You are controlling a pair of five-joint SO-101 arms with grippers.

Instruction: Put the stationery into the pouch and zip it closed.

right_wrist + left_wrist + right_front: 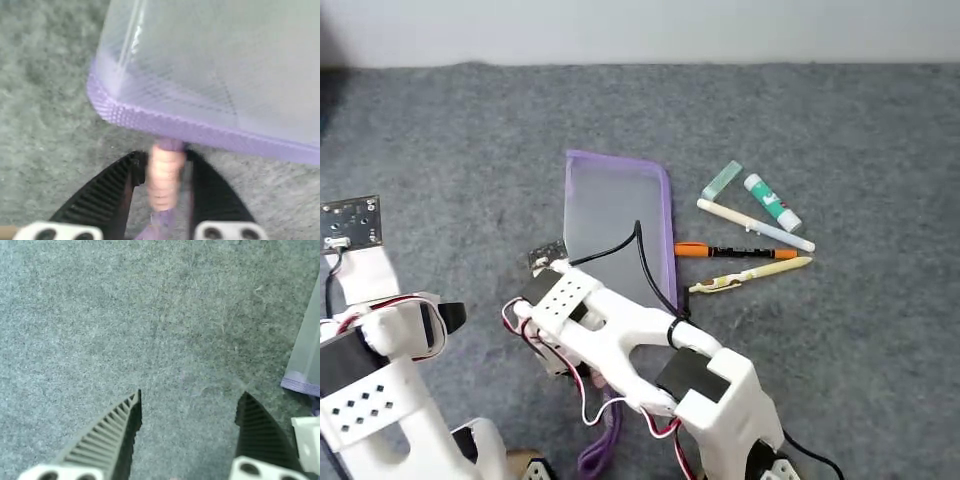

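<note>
A translucent pouch (615, 215) with purple edging lies flat in the middle of the grey carpet. Beside its long zip edge lie a green eraser (722, 181), a glue stick (772, 202), a white pen (755, 225), an orange pen (735, 251) and a yellow pen (750, 274). My right arm (620, 330) lies over the pouch's near end. Its gripper (165, 157) is shut on the pinkish zipper pull (164, 182) at the pouch's corner (107, 105). My left gripper (192, 394) hangs open over bare carpet, with the pouch's edge (305, 360) off to one side.
A purple strap (603, 440) trails from the pull toward the near edge, under my right arm. My left arm (380, 380) stands at the near left. A pale wall (640, 30) bounds the far side. Carpet lies bare to the left and far right.
</note>
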